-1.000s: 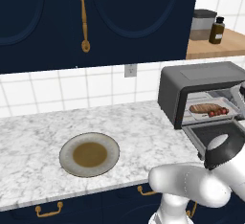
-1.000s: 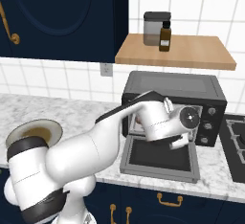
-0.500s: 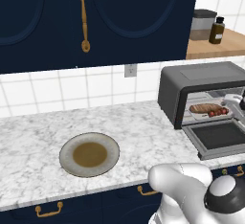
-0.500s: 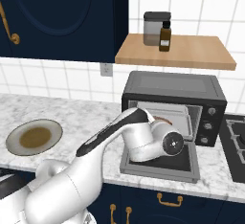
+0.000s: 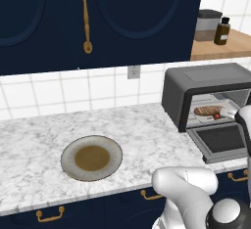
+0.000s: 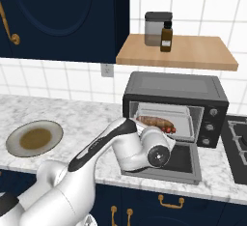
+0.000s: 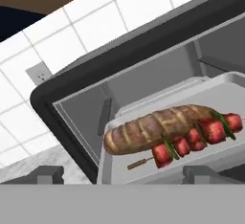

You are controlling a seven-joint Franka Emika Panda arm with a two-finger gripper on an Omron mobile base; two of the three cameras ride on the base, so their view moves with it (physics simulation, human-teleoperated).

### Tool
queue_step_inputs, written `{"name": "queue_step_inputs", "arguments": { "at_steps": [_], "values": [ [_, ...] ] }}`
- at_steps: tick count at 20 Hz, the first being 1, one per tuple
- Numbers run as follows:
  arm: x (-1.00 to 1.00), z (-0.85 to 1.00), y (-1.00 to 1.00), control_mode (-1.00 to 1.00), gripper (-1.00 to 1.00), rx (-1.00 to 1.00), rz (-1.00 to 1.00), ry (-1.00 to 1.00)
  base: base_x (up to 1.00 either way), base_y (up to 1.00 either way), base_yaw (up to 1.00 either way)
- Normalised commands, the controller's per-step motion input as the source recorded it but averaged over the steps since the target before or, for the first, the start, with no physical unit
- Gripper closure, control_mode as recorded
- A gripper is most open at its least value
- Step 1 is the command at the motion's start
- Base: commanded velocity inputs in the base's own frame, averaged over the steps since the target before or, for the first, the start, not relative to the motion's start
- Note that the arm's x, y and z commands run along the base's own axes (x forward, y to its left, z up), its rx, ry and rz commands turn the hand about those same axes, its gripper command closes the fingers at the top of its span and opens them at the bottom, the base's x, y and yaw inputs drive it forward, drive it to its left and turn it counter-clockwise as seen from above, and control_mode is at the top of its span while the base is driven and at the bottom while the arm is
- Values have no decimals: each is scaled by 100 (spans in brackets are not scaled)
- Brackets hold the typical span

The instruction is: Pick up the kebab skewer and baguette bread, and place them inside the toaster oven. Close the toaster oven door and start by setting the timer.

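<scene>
Open-jawed and carrying nothing, the hand (image 7: 122,173) points into the mouth of the dark grey, round-cornered toaster oven (image 6: 173,86), its two finger stubs rising wide apart at the bottom of the hand view. Both foods already lie on the pale tray (image 7: 210,158) inside: the golden-brown ridged baguette bread (image 7: 153,126), and touching its front side the kebab skewer (image 7: 191,139) of red chunks on a thin stick. The grey drop-down toaster oven door (image 5: 220,141) lies flat over the marble tabletop (image 5: 34,145), so the step in hand is, by my reading, closing it. To do that well, back clear of the cavity without brushing the tray, drop below the door's free edge where the bar handle should be, and lift along the hinge's arc rather than straight up, so the fingers do not slip off. Stop pushing once the panel seats. The timer knobs (image 6: 209,119) at the right of the front come afterwards. The brown plate (image 5: 91,157) sits well apart.
</scene>
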Motion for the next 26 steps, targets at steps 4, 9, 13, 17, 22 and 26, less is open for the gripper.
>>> {"name": "queue_step_inputs", "arguments": {
  "at_steps": [4,9,13,17,22,26],
  "values": [
    [0,-10,-30,-100,-100,-24,8,-2,0,0,0],
    [0,-15,-49,-100,-100,-22,4,-1,0,0,0],
    [0,-26,-29,-100,-100,-14,0,-3,0,0,0],
    [0,-44,-6,-100,-100,-5,0,-4,0,0,0],
    [3,-2,0,-100,-100,0,0,0,0,0,0],
    [4,0,0,-100,-100,0,0,0,0,0,0]
  ]
}}
